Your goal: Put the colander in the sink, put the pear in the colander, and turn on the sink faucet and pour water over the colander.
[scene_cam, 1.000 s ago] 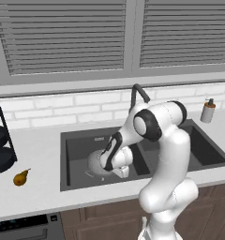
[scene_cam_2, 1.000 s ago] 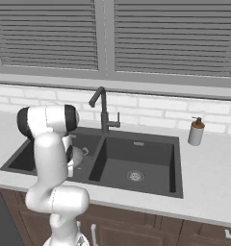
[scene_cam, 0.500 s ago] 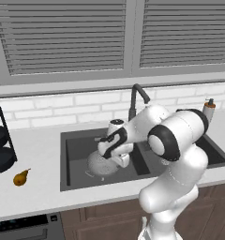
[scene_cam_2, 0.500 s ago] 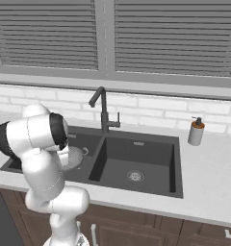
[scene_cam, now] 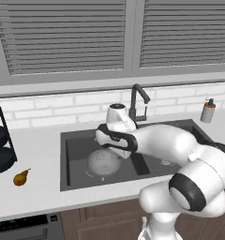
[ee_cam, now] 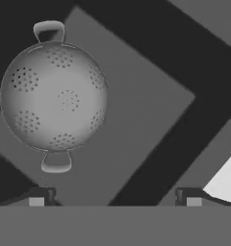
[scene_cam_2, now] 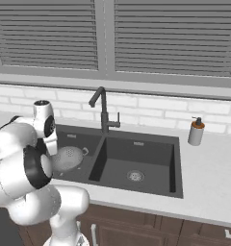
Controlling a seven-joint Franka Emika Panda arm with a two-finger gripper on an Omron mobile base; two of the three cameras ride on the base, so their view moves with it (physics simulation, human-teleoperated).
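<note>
White brick backsplash beneath grey slatted blinds.

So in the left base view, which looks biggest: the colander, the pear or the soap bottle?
1. The colander, clearly the largest.
2. The soap bottle.
3. The pear, looking somewhat smaller; the bottle stands farther back, so the order of these two is unsure.

Pear and soap bottle on counter.
</note>
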